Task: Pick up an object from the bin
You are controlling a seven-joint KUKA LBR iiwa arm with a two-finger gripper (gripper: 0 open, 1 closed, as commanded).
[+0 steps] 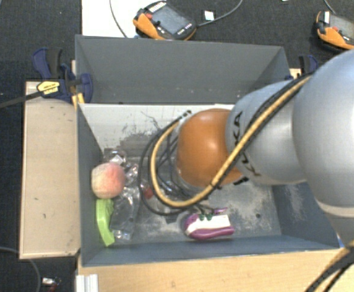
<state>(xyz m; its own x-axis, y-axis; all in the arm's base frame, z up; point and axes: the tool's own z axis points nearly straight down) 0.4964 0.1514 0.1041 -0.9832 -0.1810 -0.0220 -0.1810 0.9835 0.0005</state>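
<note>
My gripper (172,188) is low in the middle of the bin; a dark part of its body shows at the lower left edge of the arm's orange cover. A purple and white toy vegetable (208,225) with a green stalk lies just in front of it, near the bin's front wall. To its left lies a piece of crumpled clear plastic (126,202). Beyond that a pink-orange peach (107,180) rests against the left wall. A flat green piece (104,221) lies in the front left corner.
The arm comes in from the right and covers the right half of the bin. A yellow and black cable loops round the orange cover and hangs to the bin floor left of the gripper.
</note>
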